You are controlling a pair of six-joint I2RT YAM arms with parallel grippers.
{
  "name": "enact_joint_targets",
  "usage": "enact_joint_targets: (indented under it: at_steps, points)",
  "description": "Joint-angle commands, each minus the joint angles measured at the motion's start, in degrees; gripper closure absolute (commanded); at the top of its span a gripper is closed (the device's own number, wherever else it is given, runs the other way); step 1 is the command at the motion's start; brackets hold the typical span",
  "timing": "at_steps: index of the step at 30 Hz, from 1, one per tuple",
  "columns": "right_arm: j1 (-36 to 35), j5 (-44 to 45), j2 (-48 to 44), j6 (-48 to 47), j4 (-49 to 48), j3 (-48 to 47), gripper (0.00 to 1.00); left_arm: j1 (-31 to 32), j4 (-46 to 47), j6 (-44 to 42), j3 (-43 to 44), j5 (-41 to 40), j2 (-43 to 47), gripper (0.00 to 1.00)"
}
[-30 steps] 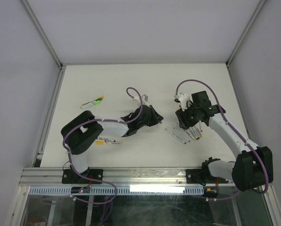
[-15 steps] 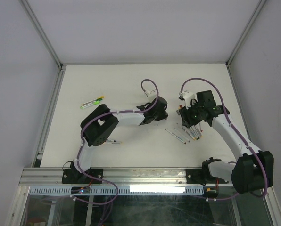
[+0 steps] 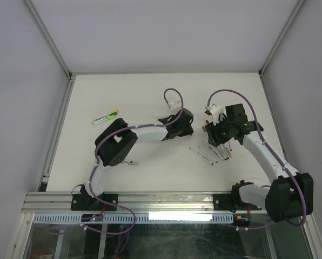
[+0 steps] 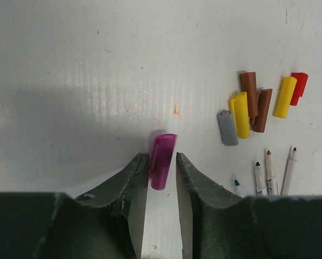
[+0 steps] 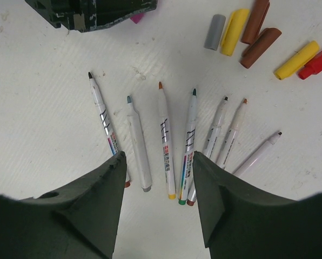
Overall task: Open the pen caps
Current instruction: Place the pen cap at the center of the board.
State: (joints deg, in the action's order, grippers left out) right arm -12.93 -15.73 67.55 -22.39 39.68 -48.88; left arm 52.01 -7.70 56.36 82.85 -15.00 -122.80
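Magenta cap [image 4: 163,162] lies flat mid-table, nearer the right edge, between the left gripper [image 4: 162,158] fingers, long axis along them; jaws slightly parted, loose round it, not clamping; cap pile [image 4: 239,114] near; right gripper [image 5: 158,156] half open, empty, over pens [image 5: 165,140].

From above, the pen caps [image 5: 234,24] are too small to tell apart. The pens [image 4: 270,175] lose their barrels behind the left gripper [image 4: 162,162], and one brown cap [image 5: 255,21] runs off the picture's top edge.
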Motion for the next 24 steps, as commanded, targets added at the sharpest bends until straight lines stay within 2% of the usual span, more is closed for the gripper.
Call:
enact_joint_targets:
  at_steps: [1, 9, 15, 18, 24]
  points:
    - [0.35, -1.07, -1.3, 0.51, -2.09, -0.08, 0.45, -0.94, -1.61, -1.09, 1.18, -0.39, 0.31, 0.71]
    - [0.36, -1.85, -1.23, 0.43, -1.94, -0.16, 0.45, -1.01, -1.55, -3.85, 1.33, -0.48, 3.29, 0.65]
    - [0.41, -4.0, -1.81, 0.1, -1.4, -0.27, 0.42, -1.0, -0.4, -11.29, -0.76, -2.94, 10.76, 0.61]
    - [0.44, -5.42, -2.76, -0.08, -1.28, -0.41, 0.42, -0.98, 3.03, -15.85, -5.77, -3.52, 16.78, 0.59]
    - [0.4, -11.77, -5.28, -1.27, -0.59, -0.63, 0.42, -0.97, 11.77, -24.11, -23.36, -5.8, 32.0, 0.51]
